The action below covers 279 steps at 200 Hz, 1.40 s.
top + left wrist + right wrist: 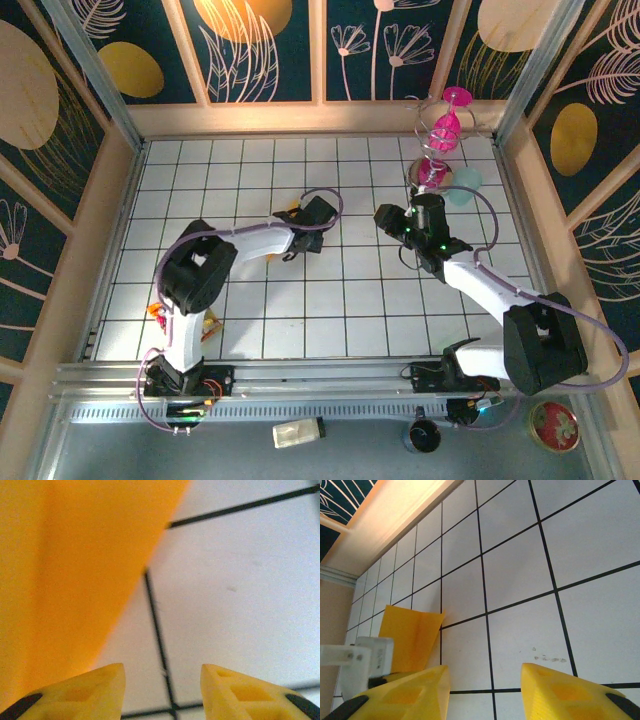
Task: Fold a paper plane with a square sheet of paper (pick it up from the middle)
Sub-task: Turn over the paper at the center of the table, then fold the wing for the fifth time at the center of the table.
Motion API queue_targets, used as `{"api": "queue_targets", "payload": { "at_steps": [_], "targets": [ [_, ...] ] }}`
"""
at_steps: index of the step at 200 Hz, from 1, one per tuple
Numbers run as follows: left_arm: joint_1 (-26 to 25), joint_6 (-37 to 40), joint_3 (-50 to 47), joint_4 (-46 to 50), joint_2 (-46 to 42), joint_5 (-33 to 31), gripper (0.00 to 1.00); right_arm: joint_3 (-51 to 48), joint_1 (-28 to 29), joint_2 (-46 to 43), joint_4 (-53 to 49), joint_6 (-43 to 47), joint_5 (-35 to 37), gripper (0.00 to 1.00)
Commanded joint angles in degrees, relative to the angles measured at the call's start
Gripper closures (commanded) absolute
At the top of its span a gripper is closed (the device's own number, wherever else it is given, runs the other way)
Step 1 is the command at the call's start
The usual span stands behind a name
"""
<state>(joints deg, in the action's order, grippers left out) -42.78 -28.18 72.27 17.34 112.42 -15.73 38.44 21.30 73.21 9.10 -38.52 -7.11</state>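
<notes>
On the tiled table (350,300), mid-left: paper standing up, both grippers parted.

The square sheet of paper (412,635), creased w/ one fold ridge, is seen raised off the tiles just beside the L gripper (162,682). Its jaws are parted over bare tile w/ nothing clamped, and the sheet's edge runs close by one finger (90,687). The R gripper (482,685) is held apart too, empty, near the sheet but not touching. Risk, as judged: if jaws are closed off-centre, only a corner may be caught & the crease pulled askew. Thin paper could also be skidded or crumpled by a finger dragged low. Around: pink glass (445,125) & teal item (463,186) at far R, snack packet (210,326) by the L arm's base, all well apart. Nothing is placed btwn grippers & sheet.
</notes>
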Motion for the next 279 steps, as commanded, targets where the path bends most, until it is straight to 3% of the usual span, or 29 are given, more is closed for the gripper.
{"api": "queue_targets", "payload": {
  "at_steps": [1,28,60,98,143,210,238,279],
  "targets": [
    [-0.28,-7.76,-5.68,-9.46,-6.89,16.43,0.53,-0.80,-0.56,0.07,1.39,-1.02,-0.20,0.57],
    [-0.28,-12.43,-12.93,-17.96,-13.16,24.04,0.49,-0.91,-0.62,0.50,2.94,-1.36,-1.24,0.57],
    [1.29,-12.84,-16.19,-20.12,-18.80,25.16,0.43,-0.91,-0.44,1.55,5.36,-2.12,-3.78,0.56],
    [8.37,-12.95,-21.30,-22.40,-20.31,26.84,0.38,-1.50,0.62,4.13,8.65,-5.73,-4.95,0.57],
    [12.80,-10.41,-19.50,-19.78,-14.60,23.56,0.37,-0.10,4.73,8.32,10.28,-7.50,-4.71,0.58],
    [13.61,-8.08,-14.97,-18.80,-6.96,16.05,0.37,1.37,8.11,12.81,10.89,-9.46,-5.32,0.59],
    [13.61,-10.45,-15.95,-20.62,-5.79,20.43,0.39,2.03,9.18,14.46,9.82,-11.51,-5.31,0.61],
    [11.84,-17.77,-21.95,-27.55,-6.64,29.42,0.50,1.56,9.74,15.77,8.37,-15.36,-4.19,0.62]
  ]
}}
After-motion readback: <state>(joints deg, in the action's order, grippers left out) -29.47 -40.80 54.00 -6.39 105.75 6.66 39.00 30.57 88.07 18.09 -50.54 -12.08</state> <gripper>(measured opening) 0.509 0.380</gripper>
